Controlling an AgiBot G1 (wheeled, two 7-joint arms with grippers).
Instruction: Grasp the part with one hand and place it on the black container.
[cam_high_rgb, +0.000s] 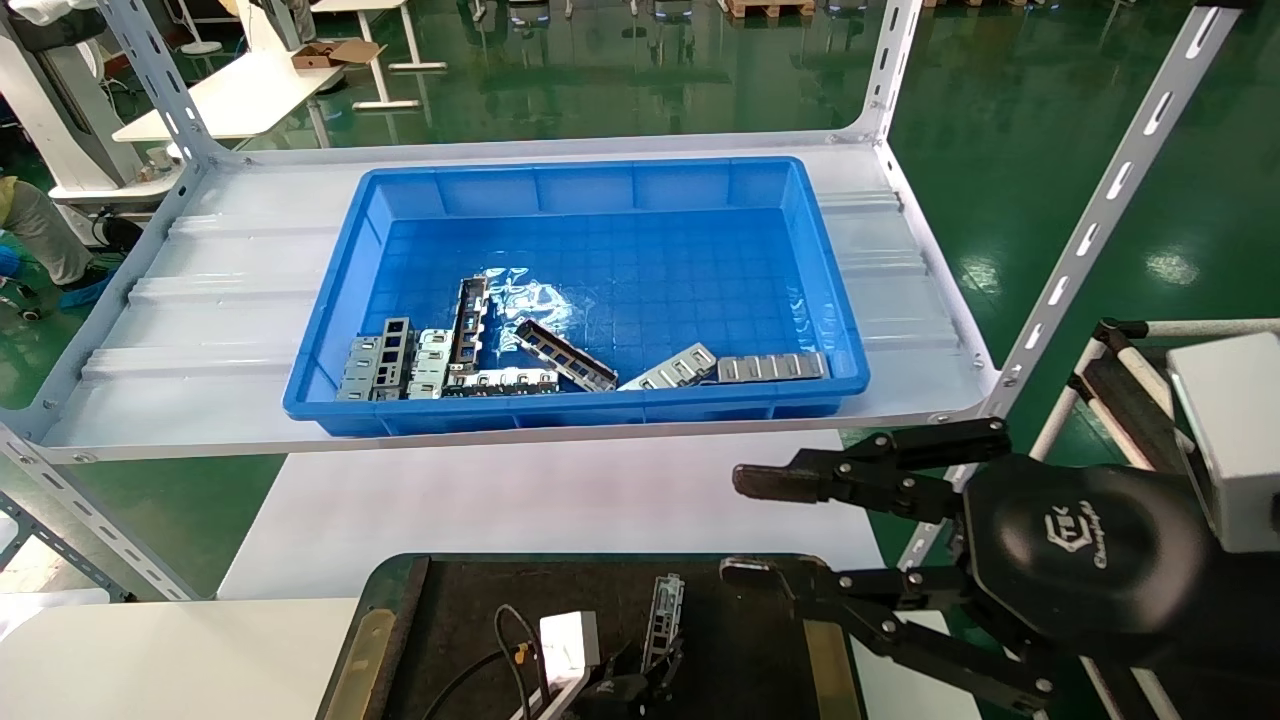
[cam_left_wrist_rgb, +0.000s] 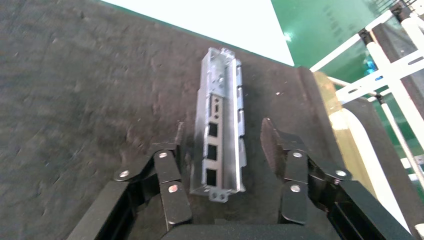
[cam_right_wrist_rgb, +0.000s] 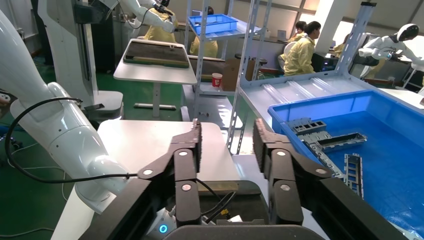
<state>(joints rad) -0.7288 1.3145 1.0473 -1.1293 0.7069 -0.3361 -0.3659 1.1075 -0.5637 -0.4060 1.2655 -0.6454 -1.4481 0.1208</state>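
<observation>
Your part (cam_left_wrist_rgb: 220, 120) already lies flat on the black container (cam_left_wrist_rgb: 85, 90), and the left gripper (cam_left_wrist_rgb: 222, 145) sits right over its near end. In the left wrist view the jaws stand wide, one finger on each side of the part, neither pad touching it. The part's long axis runs straight out from the palm, between the fingers, so the jaws straddle its narrow width, not its length. From the head view the part (cam_high_rgb: 664, 605) rests near the container's (cam_high_rgb: 470, 590) middle, its length pointing toward the shelf and the blue bin (cam_high_rgb: 640, 265).

I judge this piece as placed: it is free of the jaws and borne by the container. What the coming move turns on is that straddle. You want to lift straight up along the fingers' gap; any sideways drift would catch a pad on the part's wall and drag it.

The right gripper (cam_high_rgb: 760, 525) hangs beside the container's right edge, jaws slightly open, holding nothing. More parts lie in the bin (cam_right_wrist_rgb: 350, 145), and your right arm looks nearer to them.
</observation>
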